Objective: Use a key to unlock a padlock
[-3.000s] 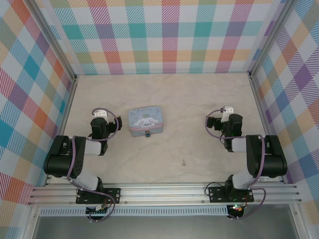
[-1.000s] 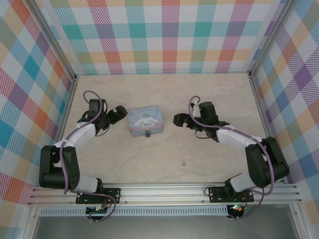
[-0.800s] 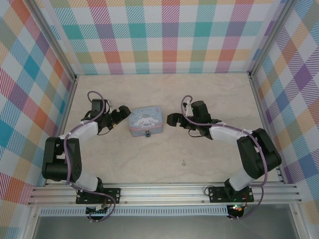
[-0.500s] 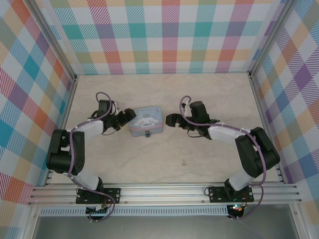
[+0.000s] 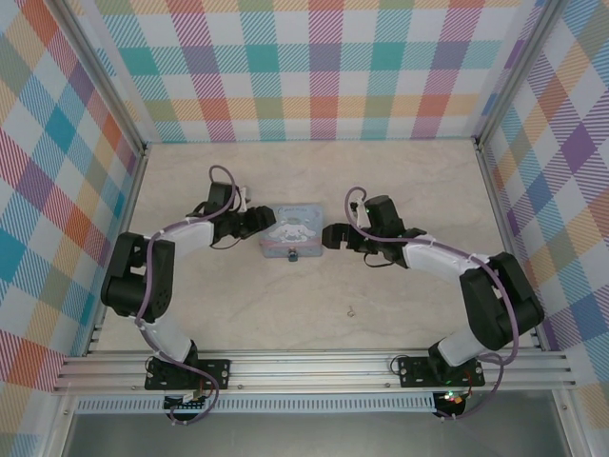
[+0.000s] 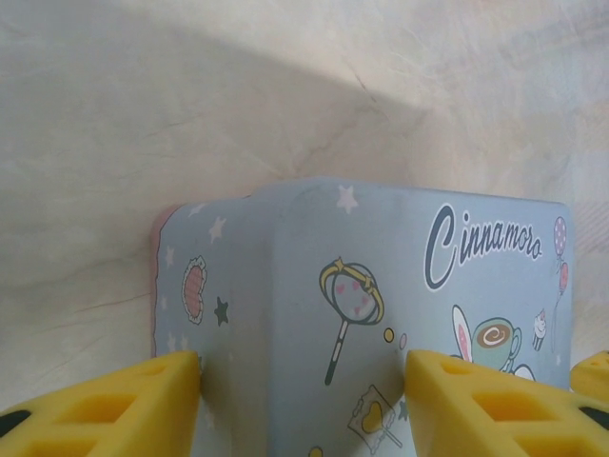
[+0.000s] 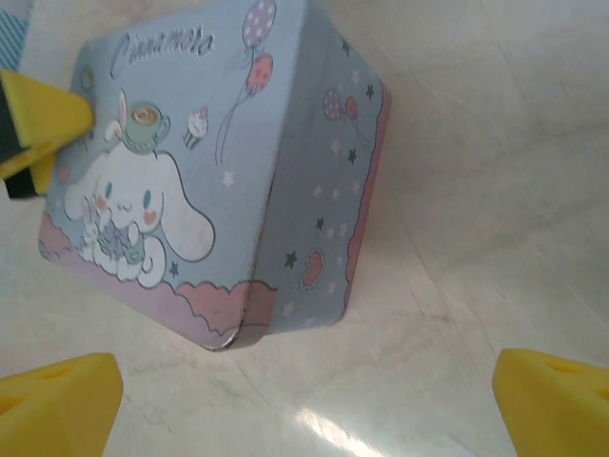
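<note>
At the tin's (image 5: 291, 228) end, my left gripper (image 6: 303, 373) is straddling it, clamp uncertain; my right gripper (image 7: 304, 381) is gaping; squeezing risks skidding tin and padlock (image 5: 292, 254).

On the tabletop (image 5: 400, 181), a tin (image 5: 291, 228) — padlock (image 5: 292, 254) against its near side, key (image 5: 350, 309) nearer, rightward, well apart.
</note>
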`<state>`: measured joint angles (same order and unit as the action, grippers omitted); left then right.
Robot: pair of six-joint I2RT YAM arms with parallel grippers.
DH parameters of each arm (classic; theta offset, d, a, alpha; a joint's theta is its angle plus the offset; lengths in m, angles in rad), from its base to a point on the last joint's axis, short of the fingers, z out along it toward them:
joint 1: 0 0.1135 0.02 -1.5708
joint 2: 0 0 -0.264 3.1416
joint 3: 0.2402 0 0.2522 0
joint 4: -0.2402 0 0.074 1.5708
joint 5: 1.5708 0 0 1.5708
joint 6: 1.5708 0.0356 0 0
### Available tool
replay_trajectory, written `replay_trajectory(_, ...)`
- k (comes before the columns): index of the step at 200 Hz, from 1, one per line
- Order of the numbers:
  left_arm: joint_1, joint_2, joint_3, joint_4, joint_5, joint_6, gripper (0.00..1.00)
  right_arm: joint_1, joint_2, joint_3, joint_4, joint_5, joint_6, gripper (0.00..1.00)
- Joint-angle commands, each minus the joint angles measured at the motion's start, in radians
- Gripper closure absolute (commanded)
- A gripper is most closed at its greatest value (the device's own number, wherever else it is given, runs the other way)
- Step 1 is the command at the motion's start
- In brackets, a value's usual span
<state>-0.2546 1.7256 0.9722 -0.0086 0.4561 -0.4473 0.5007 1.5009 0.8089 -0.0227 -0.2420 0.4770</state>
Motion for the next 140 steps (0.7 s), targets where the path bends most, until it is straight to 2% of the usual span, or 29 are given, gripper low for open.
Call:
replay_trajectory(1,-0.044,0.038,0.041,-0.078,0.029,0.090,0.43,0.007,-0.077,0.010,-0.208,0.024,-0.057,0.02)
replay_trajectory(33,-0.096,0.103,0.138,-0.120,0.053,0.147,0.42,0.007,-0.202,-0.059,-0.381,0.046,-0.025,0.08)
replay_trajectory(83,-0.123,0.165,0.272,-0.141,0.018,0.146,0.25,0.065,-0.336,-0.153,-0.579,0.044,0.097,0.21)
replay_trajectory(98,-0.123,0.141,0.296,-0.152,-0.023,0.146,0.17,0.101,-0.340,-0.164,-0.609,0.048,0.130,0.24)
replay_trajectory(140,-0.123,-0.049,0.215,-0.139,-0.163,0.141,0.07,0.183,-0.312,-0.193,-0.602,0.073,0.220,0.39)
